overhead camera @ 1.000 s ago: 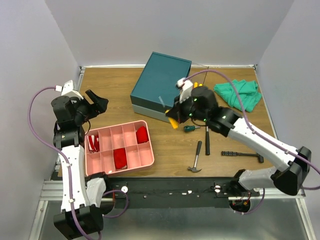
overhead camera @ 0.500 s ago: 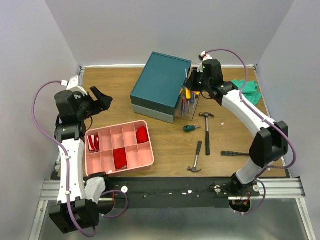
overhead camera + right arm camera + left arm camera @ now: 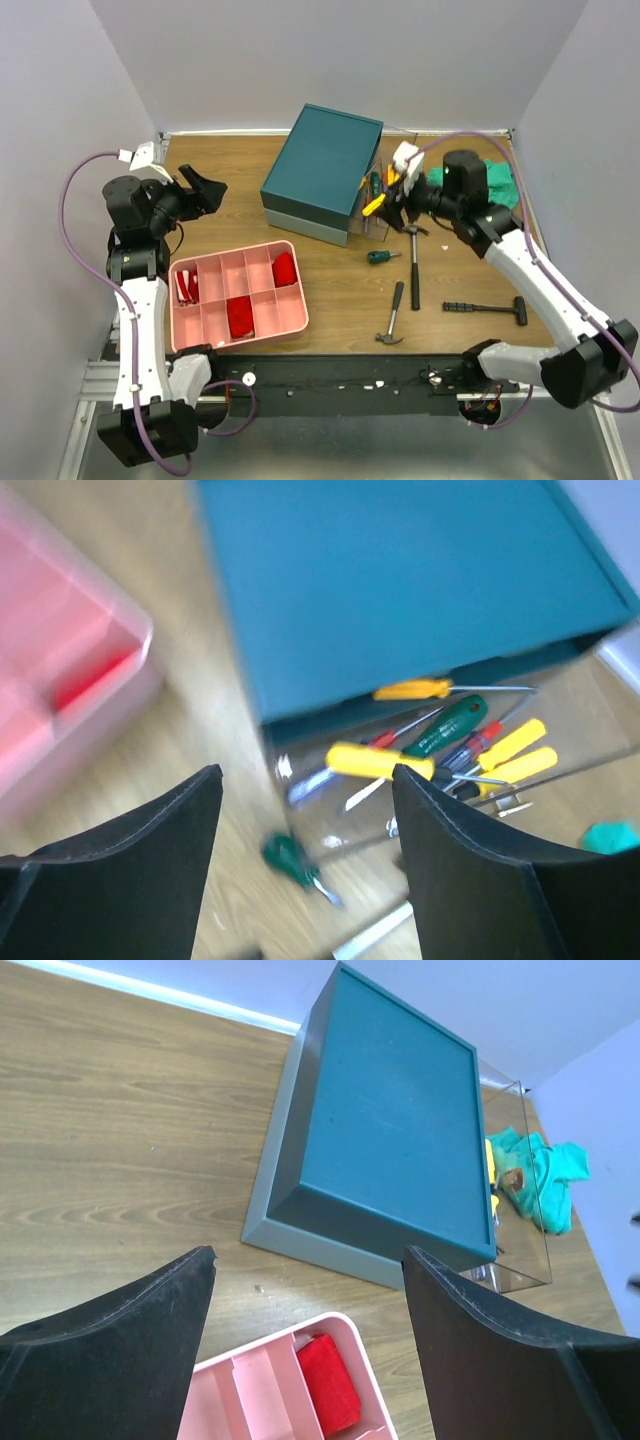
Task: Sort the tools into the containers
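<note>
I have the right gripper (image 3: 305, 772) hovering over the pulled-out drawer (image 3: 520, 1230) on the right side of the teal box (image 3: 322, 160). Its fingers are spread wide with nothing between them, though that wrist view is blurred. The drawer holds a loose pile of screwdrivers (image 3: 385, 763) with yellow, green and orange handles, lying across one another. On the table (image 3: 230, 160) just in front of the drawer, a small green screwdriver (image 3: 379, 257) lies by itself. Right beside it is one hammer (image 3: 414, 265), with its head toward the drawer. A second hammer (image 3: 394, 315) lies nearer the arm bases with its head toward me. The black T-tool (image 3: 487, 309) is off to the right, well apart from the box. The left gripper (image 3: 307, 1255) is held up over the left side of the table, pointing at the box, with its fingers also wide apart and holding nothing. Below it sits a pink tray (image 3: 295, 325) with red items in some compartments, and a green cloth (image 3: 497, 185) lies crumpled at the far right.
</note>
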Controlling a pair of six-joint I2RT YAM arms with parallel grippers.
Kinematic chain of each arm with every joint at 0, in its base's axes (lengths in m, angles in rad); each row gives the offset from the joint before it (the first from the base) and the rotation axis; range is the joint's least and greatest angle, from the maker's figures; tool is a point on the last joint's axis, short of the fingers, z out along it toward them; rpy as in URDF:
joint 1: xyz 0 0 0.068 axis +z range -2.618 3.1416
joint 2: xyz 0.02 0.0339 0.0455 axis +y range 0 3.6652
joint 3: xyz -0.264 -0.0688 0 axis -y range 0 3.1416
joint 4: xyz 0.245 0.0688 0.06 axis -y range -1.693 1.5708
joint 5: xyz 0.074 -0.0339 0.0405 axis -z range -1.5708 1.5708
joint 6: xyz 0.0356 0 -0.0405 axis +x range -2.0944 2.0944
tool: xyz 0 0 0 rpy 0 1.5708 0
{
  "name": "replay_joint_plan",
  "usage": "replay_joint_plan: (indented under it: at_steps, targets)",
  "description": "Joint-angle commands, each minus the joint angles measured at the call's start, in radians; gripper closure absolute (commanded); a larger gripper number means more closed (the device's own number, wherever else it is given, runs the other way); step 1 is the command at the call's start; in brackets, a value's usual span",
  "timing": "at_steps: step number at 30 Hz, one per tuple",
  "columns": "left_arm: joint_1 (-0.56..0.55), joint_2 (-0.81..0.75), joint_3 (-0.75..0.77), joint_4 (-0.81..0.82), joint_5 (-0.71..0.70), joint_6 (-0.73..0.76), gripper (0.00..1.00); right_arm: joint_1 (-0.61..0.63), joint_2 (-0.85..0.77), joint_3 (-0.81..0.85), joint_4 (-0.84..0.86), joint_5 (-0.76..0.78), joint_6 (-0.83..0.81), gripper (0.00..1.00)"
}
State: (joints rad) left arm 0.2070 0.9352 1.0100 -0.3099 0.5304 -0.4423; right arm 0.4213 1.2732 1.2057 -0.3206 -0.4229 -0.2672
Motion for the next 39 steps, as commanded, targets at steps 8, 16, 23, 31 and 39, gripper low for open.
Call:
replay_joint_plan:
  at_steps: [8, 16, 23, 31, 39]
  targets:
    - [-0.008, -0.056, -0.076, 0.048, 0.042, -0.016, 0.14, 0.222, -0.126, -0.369, -0.308, -0.016, -0.981, 0.27]
    - [-0.003, -0.119, -0.116, 0.032, 0.029, 0.001, 0.14, 0.412, 0.027, -0.425, -0.153, 0.287, -0.945, 0.23]
    - [-0.003, -0.168, -0.171, 0.038, 0.023, 0.005, 0.14, 0.424, 0.248, -0.259, -0.224, 0.457, -0.896, 0.19]
    - [0.0, -0.205, -0.225, 0.06, 0.025, -0.018, 0.14, 0.433, 0.35, -0.169, -0.264, 0.53, -0.942, 0.18]
    - [0.0, -0.205, -0.234, 0.1, 0.037, -0.049, 0.14, 0.442, 0.531, -0.015, -0.39, 0.685, -0.863, 0.18]
